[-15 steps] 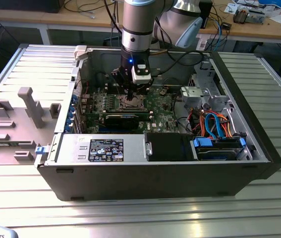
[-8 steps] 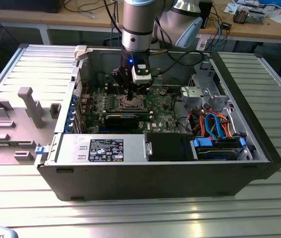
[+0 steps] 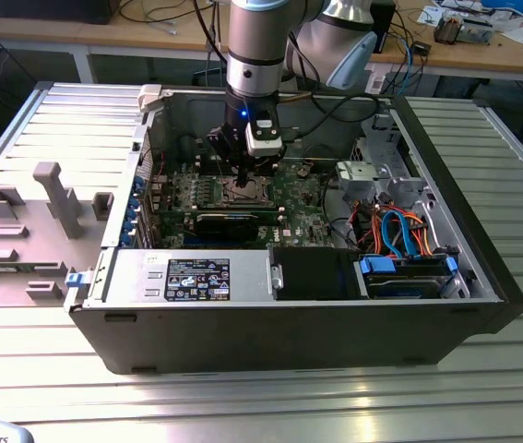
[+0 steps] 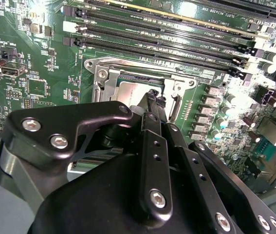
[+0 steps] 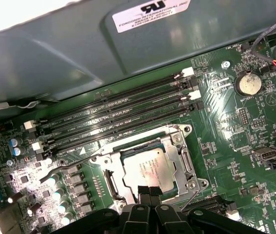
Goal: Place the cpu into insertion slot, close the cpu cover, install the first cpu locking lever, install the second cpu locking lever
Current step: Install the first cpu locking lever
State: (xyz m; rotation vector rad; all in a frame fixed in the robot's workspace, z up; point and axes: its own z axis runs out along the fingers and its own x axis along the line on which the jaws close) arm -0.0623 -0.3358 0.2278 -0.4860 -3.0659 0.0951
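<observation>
CPU [image 5: 152,168] is seen lying flat in the slot [image 5: 109,184], directly under the pincer [image 5: 149,191] tips, with the silvery cover [image 5: 179,155] framing it on the green board [image 5: 225,126]. In the first wrist view the two fingertips [image 5: 143,191] are pressed together with no gap and nothing pinched between them, and they are set at the near edge of the chip; whether they touch it cannot be told. A thin wire lever [image 5: 62,170] is seen lying beside the socket, away from the fingers, and another lever [image 5: 192,199] runs along the opposite side, close to the tips. Beyond the socket, farther from the pincer, four long black memory slots [image 5: 123,117] are laid side by side. In the second wrist view the pincer [image 4: 153,97] is seen pointing down onto the socket frame [image 4: 103,78]. In the exterior view the pincer [image 3: 243,180] is lowered into the open case [image 3: 289,332], above the board [image 3: 298,198].
</observation>
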